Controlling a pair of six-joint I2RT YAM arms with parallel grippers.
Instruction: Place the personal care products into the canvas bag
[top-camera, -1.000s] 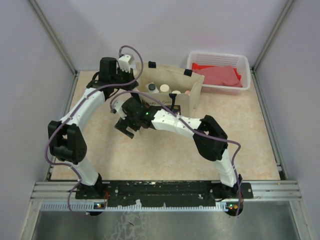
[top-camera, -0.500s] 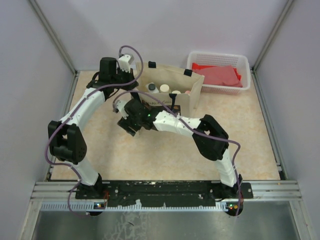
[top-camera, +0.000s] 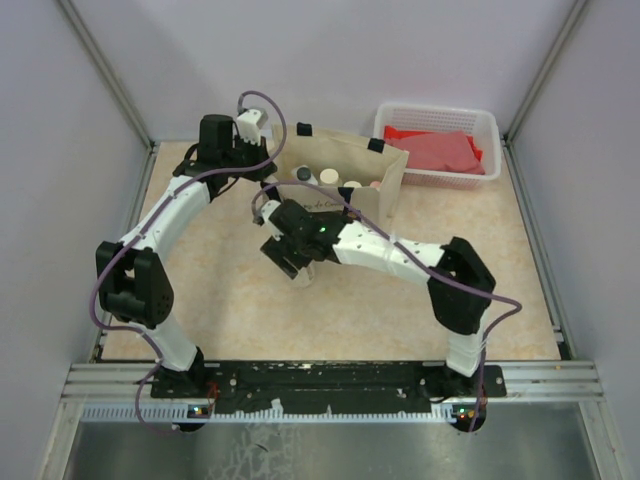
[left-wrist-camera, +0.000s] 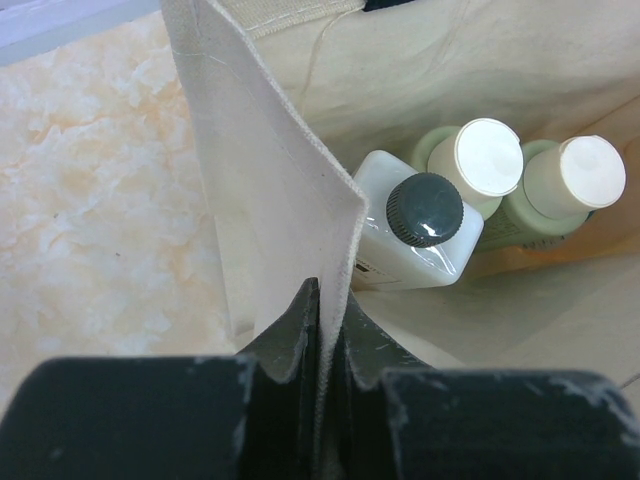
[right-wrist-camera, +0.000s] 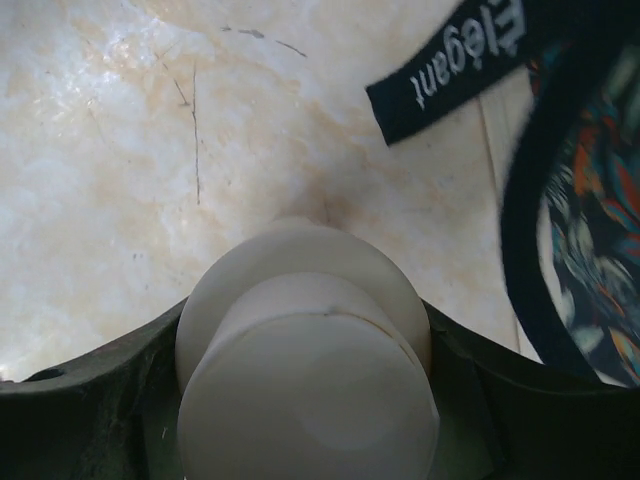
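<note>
The canvas bag (top-camera: 345, 190) stands at the back of the table. My left gripper (top-camera: 262, 172) is shut on its left rim (left-wrist-camera: 300, 200), holding the mouth wide. Inside stand a white bottle with a dark cap (left-wrist-camera: 425, 210) and two olive-green bottles with cream caps (left-wrist-camera: 488, 157) (left-wrist-camera: 590, 170); the top view also shows a pink cap (top-camera: 375, 184). In front of the bag, my right gripper (top-camera: 293, 262) is shut on a cream-capped beige bottle (right-wrist-camera: 310, 390) above the table. The bag's dark handle (right-wrist-camera: 450, 70) and patterned panel (right-wrist-camera: 590, 230) lie to its right.
A white plastic basket (top-camera: 480, 120) with red contents stands at the back right, close to the bag. Grey walls and metal posts enclose the marbled tabletop (top-camera: 350, 320). Both arms reach toward the bag's left front.
My right gripper closed on the beige bottle and shifted to the right with it, its elbow swinging right. The left gripper kept its hold on the bag's rim.
</note>
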